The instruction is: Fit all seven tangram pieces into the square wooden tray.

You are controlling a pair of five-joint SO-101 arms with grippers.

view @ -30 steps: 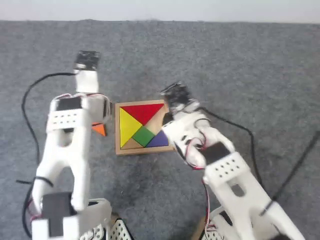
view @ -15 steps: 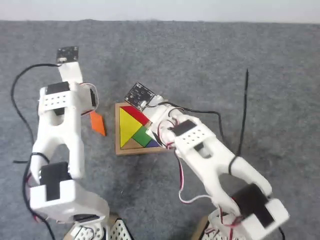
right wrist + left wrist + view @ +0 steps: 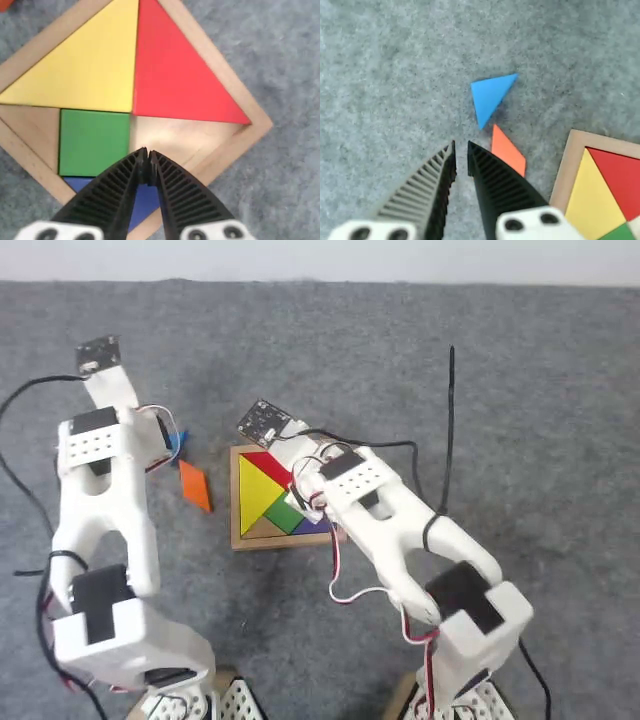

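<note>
While the right gripper [image 3: 146, 152] sits tips-together and empty over the tray [image 3: 236, 502], the left gripper [image 3: 461, 146], narrowly parted, hovers left of it by the orange parallelogram [image 3: 508, 151] and blue triangle [image 3: 489, 95].

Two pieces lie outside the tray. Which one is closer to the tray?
The orange four-sided piece: it lies just beside the wooden rim of the tray, while the blue triangle lies farther away.
</note>
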